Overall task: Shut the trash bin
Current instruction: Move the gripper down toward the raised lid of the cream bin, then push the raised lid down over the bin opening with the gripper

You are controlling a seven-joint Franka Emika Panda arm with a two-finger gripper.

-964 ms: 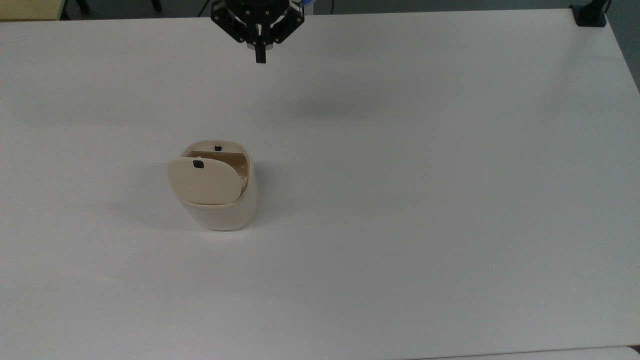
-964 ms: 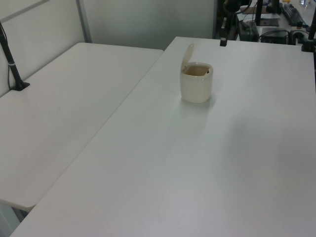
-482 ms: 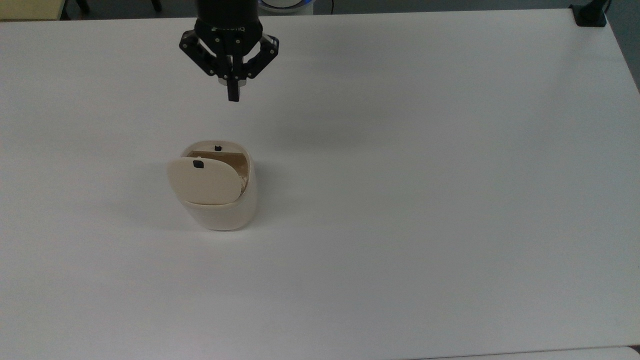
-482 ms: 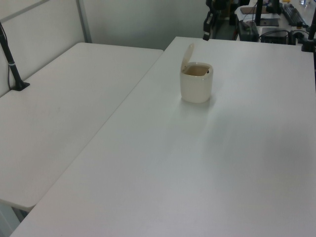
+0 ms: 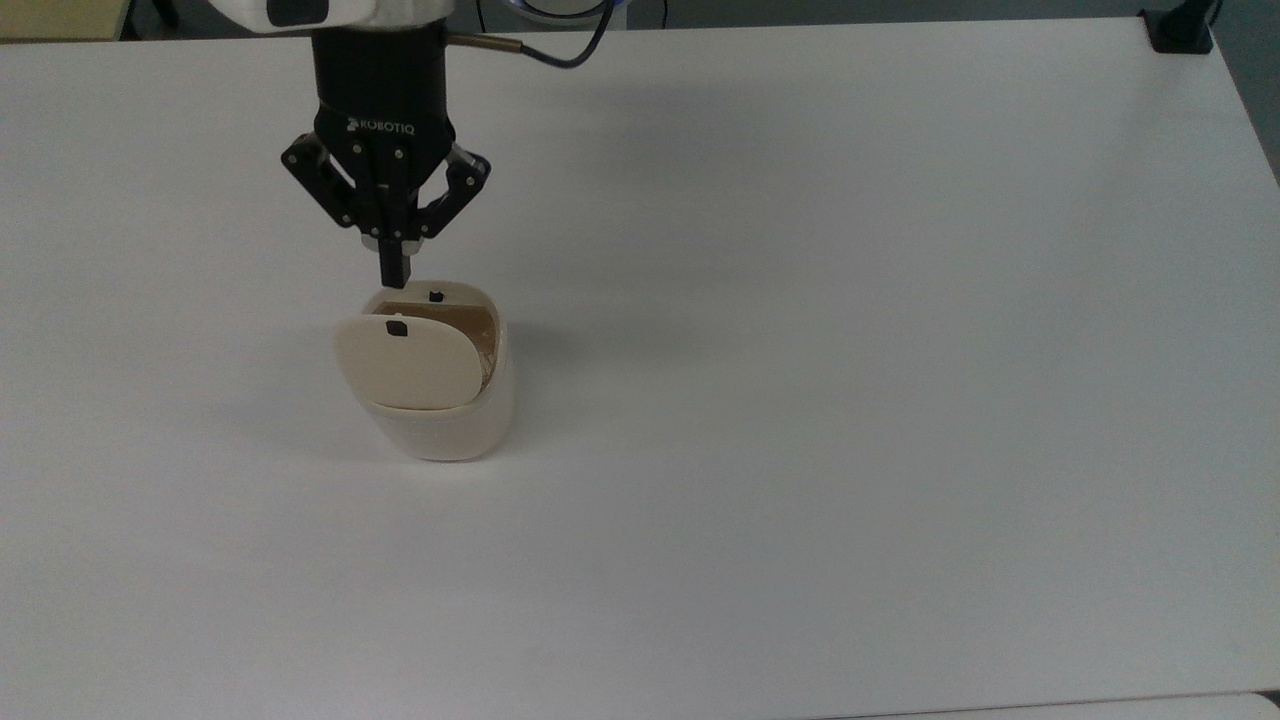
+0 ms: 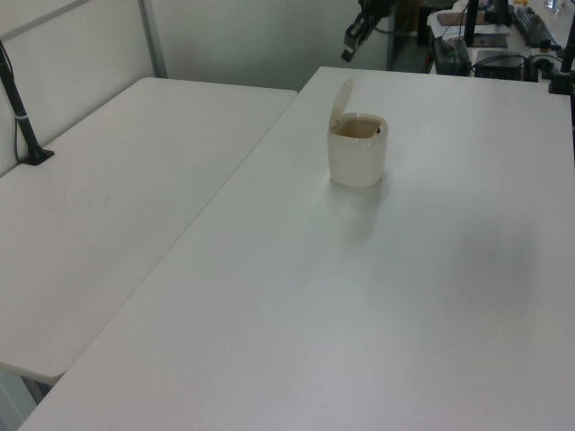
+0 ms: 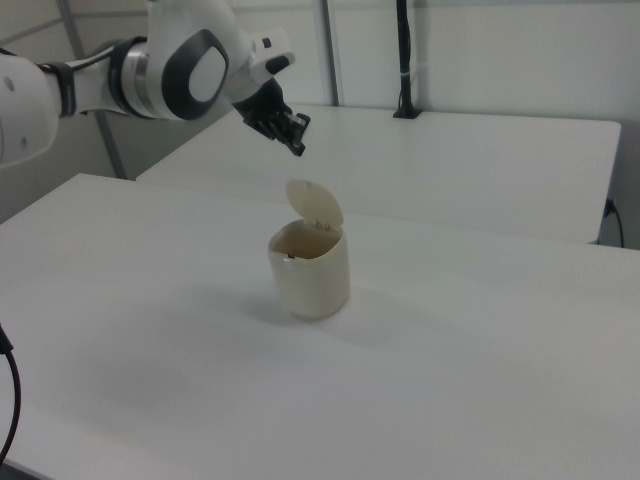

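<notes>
**Bin open, jaws pressed together above it**

Up above the bench (image 5: 800, 400), gripper (image 5: 395, 272) with jaws pinched together, gripping nothing. Just below in the top view, apart from them, trash bin (image 5: 440, 420) upright, lid (image 5: 408, 362) tilted up on its hinge, brownish interior showing. In the right view, lid (image 7: 315, 205) lower right of the gripper (image 7: 298, 148).

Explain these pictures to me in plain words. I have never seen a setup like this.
This is one robot arm, filmed at the same moment by three cameras: one from above and two from the sides. Its end effector, a black two-finger claw, is shut and holds nothing. On the white table stands a small cream trash bin. Its hinged lid stands open. In the right view the end effector hangs in the air above the lid, touching nothing. The job is to close the bin.
</notes>
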